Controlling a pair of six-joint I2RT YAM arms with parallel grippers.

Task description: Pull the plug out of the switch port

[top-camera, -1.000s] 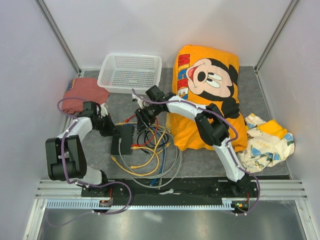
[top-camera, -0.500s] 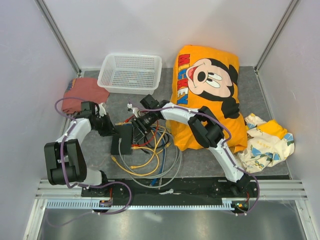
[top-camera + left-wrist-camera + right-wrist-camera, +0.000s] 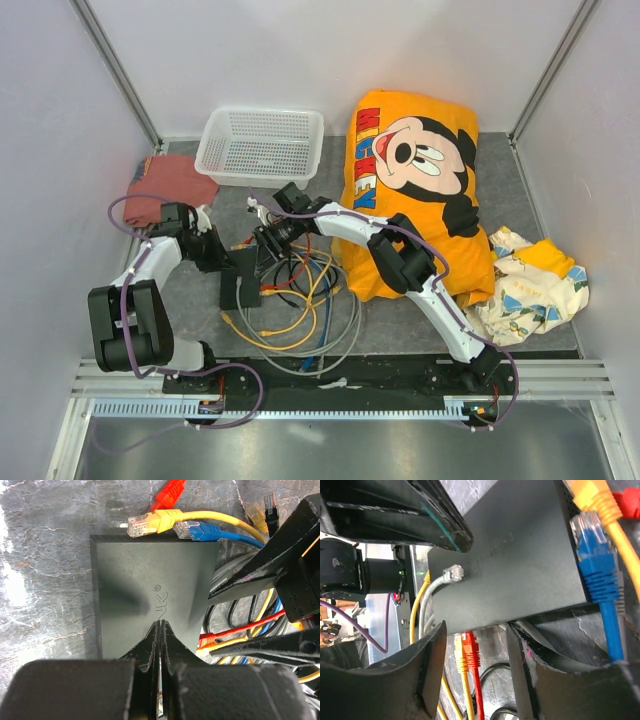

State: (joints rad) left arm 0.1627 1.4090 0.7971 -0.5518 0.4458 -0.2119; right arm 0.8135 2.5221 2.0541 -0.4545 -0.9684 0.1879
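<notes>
The switch [image 3: 243, 285] is a flat matte-black box on the grey mat; it also shows in the left wrist view [image 3: 150, 575] and the right wrist view [image 3: 510, 550]. My left gripper [image 3: 224, 262] is shut, and its tips [image 3: 160, 626] hover just above the switch's top. My right gripper [image 3: 263, 247] is open at the switch's cable side. Its jaws [image 3: 476, 660] straddle a red plug [image 3: 473, 651] and a yellow plug [image 3: 460, 655] that sit in the side ports. The red plug also shows in the left wrist view [image 3: 207, 640].
Loose yellow [image 3: 150, 522], blue [image 3: 192, 530] and red [image 3: 170, 491] plugs lie at the switch's far end. A grey plug [image 3: 452, 573] rests on its top. Tangled cables [image 3: 305, 305] lie to the right of the switch. A white mesh basket [image 3: 262, 145], red cloth [image 3: 165, 185] and Mickey pillow [image 3: 415, 190] are behind.
My right gripper has moved left and down from above the cable tangle to the switch's side. My left gripper has stayed above the switch.
</notes>
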